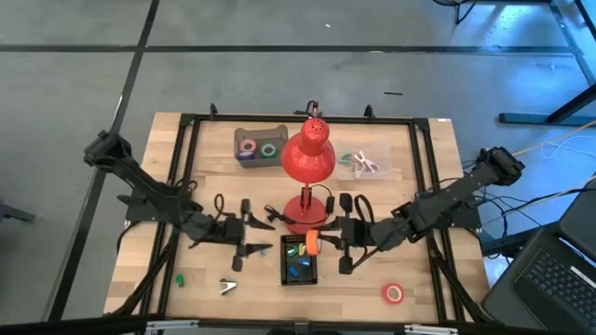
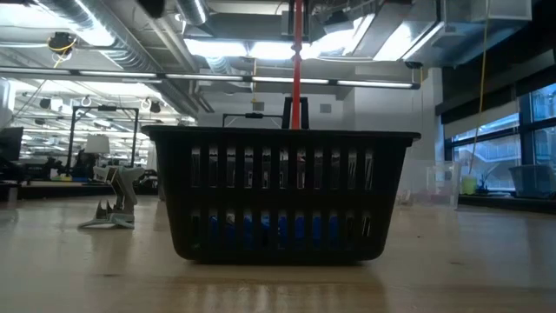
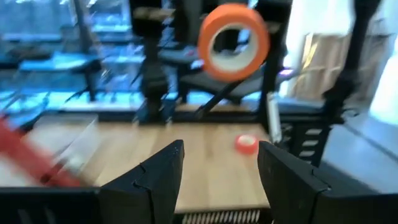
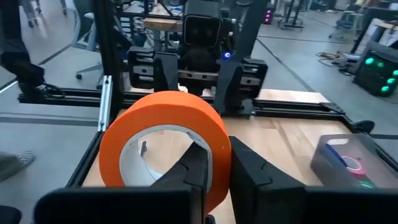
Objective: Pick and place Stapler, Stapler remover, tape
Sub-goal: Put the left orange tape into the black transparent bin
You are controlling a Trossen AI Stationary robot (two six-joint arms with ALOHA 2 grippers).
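Note:
An orange tape roll [image 1: 311,244] is lifted over the far right corner of the black basket [image 1: 285,272], and my right gripper [image 1: 323,244] is shut on it. The left wrist view shows this roll [image 3: 233,40] high up. My left gripper [image 1: 259,234] hovers open just left of the basket, touching nothing. A red tape roll [image 1: 393,294] lies flat on the table near the right front. A staple remover [image 1: 228,288] rests on the table left of the basket. Purple and green rolls sit in a grey tray [image 1: 261,133] at the far side. I see no stapler. My right gripper holds the orange tape roll by its wall [image 4: 214,134], with one finger [image 4: 193,168] inside the hollow centre and the other [image 4: 249,177] outside. The fingers come roughly level from the table's right. The roll stands on edge, lifted clear of the table.
The red lamp [image 1: 308,158] stands just beyond the basket, between the two grippers. A clear box [image 1: 363,164] with small items sits at the far right. Blue and green things lie inside the basket [image 2: 278,196]. A small green item [image 1: 179,278] lies near the left front.

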